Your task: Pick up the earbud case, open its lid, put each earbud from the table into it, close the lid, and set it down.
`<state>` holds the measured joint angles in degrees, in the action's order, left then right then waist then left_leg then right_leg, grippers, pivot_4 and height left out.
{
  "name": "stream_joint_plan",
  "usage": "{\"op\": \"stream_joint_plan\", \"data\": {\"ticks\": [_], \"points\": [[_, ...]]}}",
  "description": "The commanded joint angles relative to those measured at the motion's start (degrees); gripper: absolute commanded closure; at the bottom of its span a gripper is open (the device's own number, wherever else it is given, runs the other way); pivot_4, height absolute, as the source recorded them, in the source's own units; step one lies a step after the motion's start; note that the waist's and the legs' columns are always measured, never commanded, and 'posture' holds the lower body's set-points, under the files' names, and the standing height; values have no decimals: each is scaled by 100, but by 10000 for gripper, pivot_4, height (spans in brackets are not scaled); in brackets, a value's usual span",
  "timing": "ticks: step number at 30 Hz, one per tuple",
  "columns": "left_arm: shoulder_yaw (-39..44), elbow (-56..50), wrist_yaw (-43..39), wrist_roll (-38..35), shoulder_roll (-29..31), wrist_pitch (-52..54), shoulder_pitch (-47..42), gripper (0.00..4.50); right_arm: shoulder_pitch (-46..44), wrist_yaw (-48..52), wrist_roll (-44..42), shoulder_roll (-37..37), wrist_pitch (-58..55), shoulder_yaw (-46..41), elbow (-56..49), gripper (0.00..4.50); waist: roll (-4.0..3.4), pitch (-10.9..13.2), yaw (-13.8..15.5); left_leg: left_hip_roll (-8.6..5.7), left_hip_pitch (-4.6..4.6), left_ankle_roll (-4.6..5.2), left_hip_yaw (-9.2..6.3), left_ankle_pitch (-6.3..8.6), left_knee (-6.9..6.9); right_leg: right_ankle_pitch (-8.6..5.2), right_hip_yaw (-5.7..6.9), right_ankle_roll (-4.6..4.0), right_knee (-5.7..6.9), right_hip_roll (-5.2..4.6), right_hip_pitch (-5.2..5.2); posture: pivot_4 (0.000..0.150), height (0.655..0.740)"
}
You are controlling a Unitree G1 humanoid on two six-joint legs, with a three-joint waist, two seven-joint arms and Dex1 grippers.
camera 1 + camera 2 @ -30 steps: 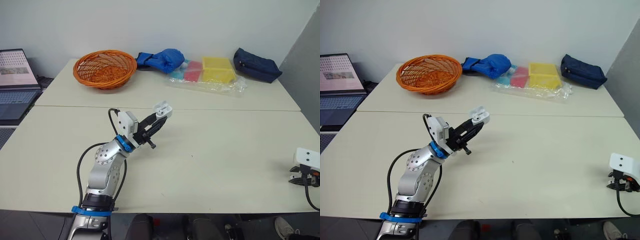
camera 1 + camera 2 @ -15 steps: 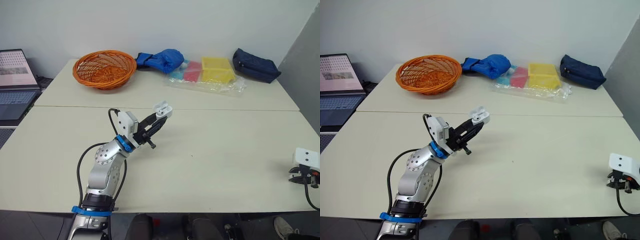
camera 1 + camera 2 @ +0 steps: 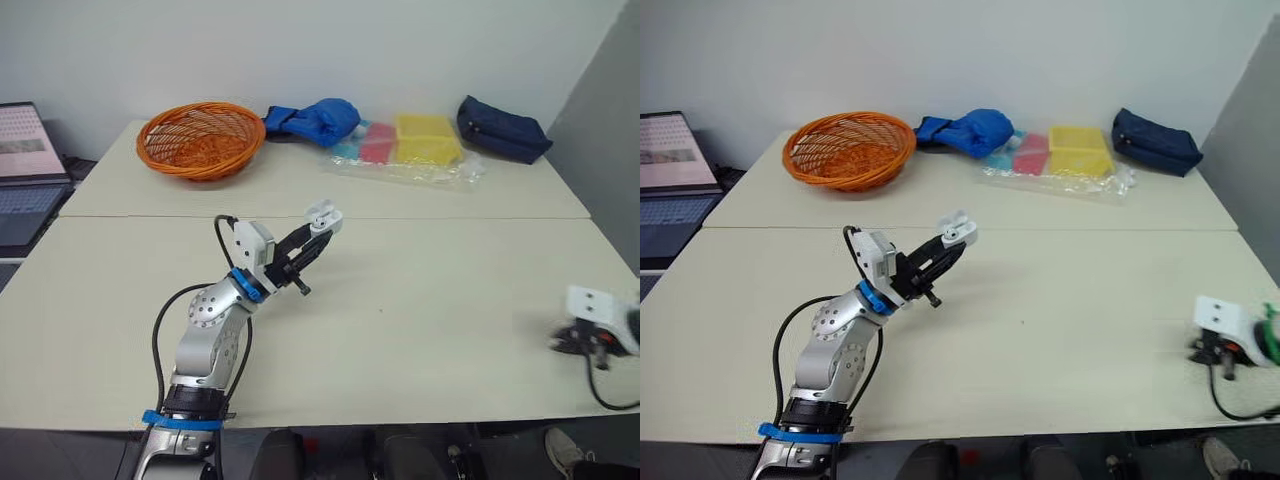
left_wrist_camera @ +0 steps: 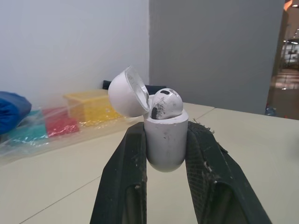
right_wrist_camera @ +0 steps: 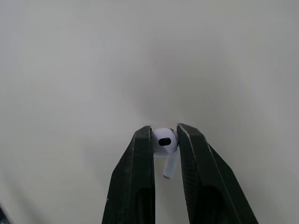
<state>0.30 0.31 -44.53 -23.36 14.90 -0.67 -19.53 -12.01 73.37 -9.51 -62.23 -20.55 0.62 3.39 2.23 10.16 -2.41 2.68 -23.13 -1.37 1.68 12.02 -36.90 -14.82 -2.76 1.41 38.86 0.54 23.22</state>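
While open earbud case [image 4: 164,142] sits clamped in left pincer [image 4: 166,133], right pincer [image 5: 164,134] pinches earbud [image 5: 164,141]

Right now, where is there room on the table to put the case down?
The biggest bare patch of table lies between the left gripper, holding the case, and the right gripper, holding an earbud by the right edge. The strip before the basket is free too. Crowded at the back: basket, blue bundle, coloured packs, pouch.

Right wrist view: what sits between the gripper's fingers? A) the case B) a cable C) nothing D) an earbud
D: a white earbud is pinched between the two fingers of the right gripper, over the bare table.
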Motion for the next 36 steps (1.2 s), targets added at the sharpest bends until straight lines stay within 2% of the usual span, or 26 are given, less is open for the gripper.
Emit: {"op": "stream_joint_plan", "data": {"ticks": [1, 2, 6, 12, 14, 22, 36], "points": [[40, 31, -42, -7, -33, -181, -194, 37504, -1105, -1436, -1460, 1418, -1892, -676, -1319, 41351, 3, 6, -45, 2, 4, -1, -1, 0, 0, 0, 1, -1, 5, 6, 0, 1500, 7400], [34, 59, -46, -7, -48, -194, -219, 37504, -1403, -2002, -1808, 2079, -2205, -811, -1629, 41351, -3, 9, -51, 5, 8, -2, -4, -1, 0, 4, -2, -8, 9, 15, -1, 1500, 7400], [-25, 90, -86, 1, -90, -213, -261, 37504, -1896, -3457, -2217, 3701, -2452, -1005, -2389, 41351, -13, 9, 35, 9, 2, -3, -17, -1, 12, -4, 15, -25, 10, 23, 2, 1500, 7400], [-33, 132, -156, -15, -118, -203, -347, 37504, -2309, -4341, -2047, 4635, -2254, -566, -2473, 41351, -15, 7, 118, 2, -108, -4, -12, 0, 2, -5, 21, -22, -1, -19, 83, 1500, 7400], [-40, 162, -191, -11, -116, -217, -403, 37504, -2387, -4503, -1959, 4852, -2157, -380, -2370, 41351, -15, 7, 87, -1, -115, -3, -5, 1, -2, -1, 15, -16, -3, -26, 87, 1500, 7400], [-22, 213, -260, 1, -136, -240, -427, 37504, -2505, -4512, -1850, 5033, -1883, -36, -2156, 41351, -15, 7, 76, -4, -114, -2, -11, 0, -5, -4, 25, -4, 0, -10, 89, 1500, 7400], [-4, 153, -240, -10, -144, -251, -382, 37504, -2573, -4367, -1677, 4885, -1517, 263, -1804, 41351, -15, 7, 72, 3, -109, -1, -12, 0, -4, -3, 22, -8, 1, 10, 90, 1500, 7400]]}}
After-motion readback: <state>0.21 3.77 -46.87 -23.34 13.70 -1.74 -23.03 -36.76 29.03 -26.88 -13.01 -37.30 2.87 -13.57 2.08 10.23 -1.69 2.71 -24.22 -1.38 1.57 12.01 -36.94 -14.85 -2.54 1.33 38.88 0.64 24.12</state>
